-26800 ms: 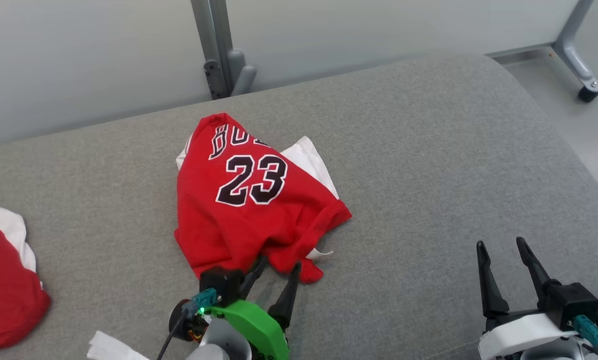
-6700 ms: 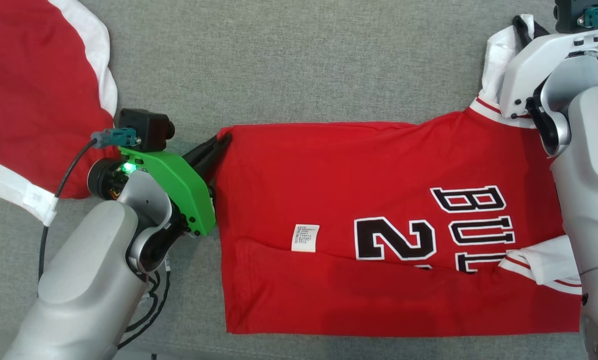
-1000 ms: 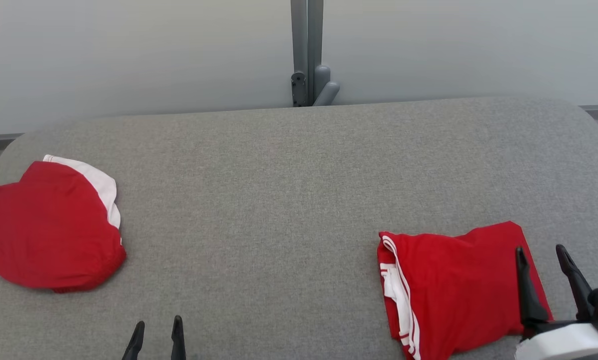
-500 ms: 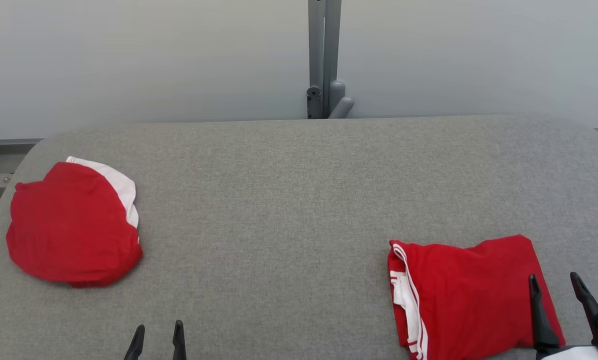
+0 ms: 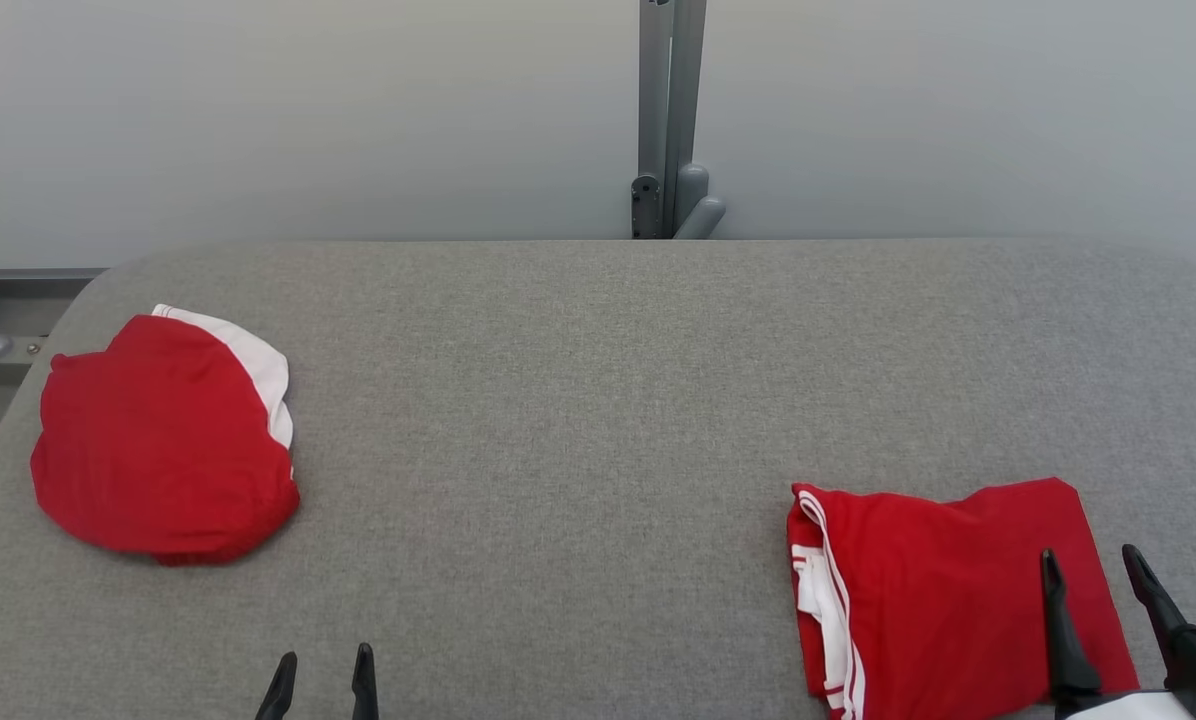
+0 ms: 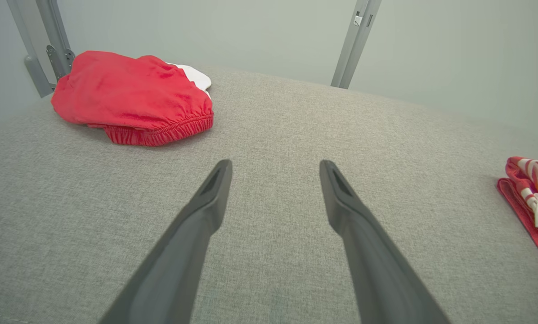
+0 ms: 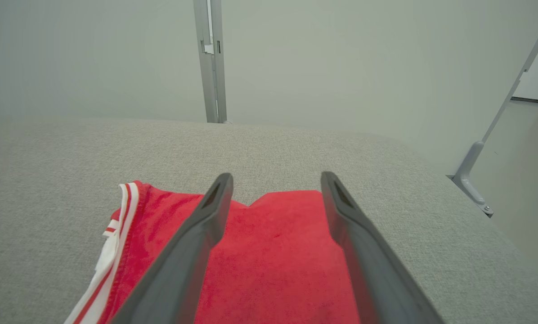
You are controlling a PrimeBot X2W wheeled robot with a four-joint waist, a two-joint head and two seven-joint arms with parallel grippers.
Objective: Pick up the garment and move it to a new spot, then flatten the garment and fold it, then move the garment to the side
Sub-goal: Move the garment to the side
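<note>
The garment [image 5: 943, 590], a red jersey with white trim, lies folded at the near right of the grey cushion [image 5: 598, 380]. Its striped white edge faces left, and that edge also peeks in at the right border of the left wrist view [image 6: 532, 198]. My right gripper [image 5: 1093, 580] stands open over the garment's right part, nothing between its fingers; the red cloth [image 7: 273, 261] lies below them. My left gripper [image 5: 323, 670] is open at the bottom left, over bare cushion [image 6: 273, 216], holding nothing.
A second red and white garment [image 5: 163, 440] lies bunched at the cushion's far left, also in the left wrist view [image 6: 134, 101]. A grey metal post [image 5: 670, 120] stands behind the cushion against a pale wall. A frame leg [image 7: 473, 175] stands on the floor at right.
The head camera has shifted, so the whole scene sits further right in the picture. Both grippers stay open. The folded garment has not moved on the cushion.
</note>
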